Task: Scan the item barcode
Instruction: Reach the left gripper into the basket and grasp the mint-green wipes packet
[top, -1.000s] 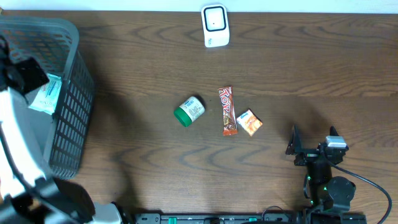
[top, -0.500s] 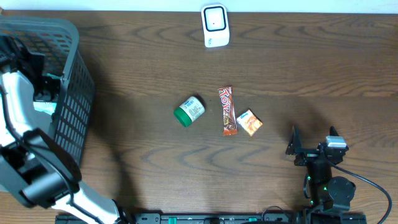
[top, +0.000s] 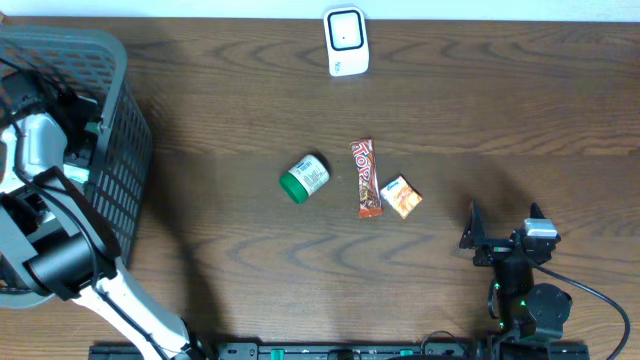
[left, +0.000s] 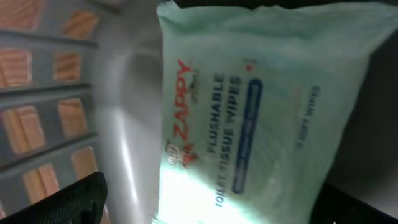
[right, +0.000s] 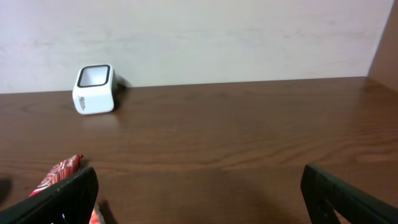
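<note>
At the table's 9 o'clock edge, our left gripper (left: 211, 205) hangs inside the grey basket (top: 125, 170), fingers spread wide and holding nothing. The Zappy wipes pack (left: 249, 118) lies flat just beneath it. In the left wrist view its long axis runs from 12 to 6 o'clock, tilted slightly, so our fingers straddle its short width. We judge a straight descent would set up the grasp, though the basket wall at 9 o'clock crowds one finger. Moving right, the green-capped bottle (top: 304, 178), candy bar (top: 366, 178) and small snack packet (top: 402, 197) lie mid-table. The white scanner (top: 346, 42) stands at 12 o'clock, with bare wood between it and the basket. Our right gripper (top: 502, 228) rests at 4 o'clock, wide and empty, far from the pack
</note>
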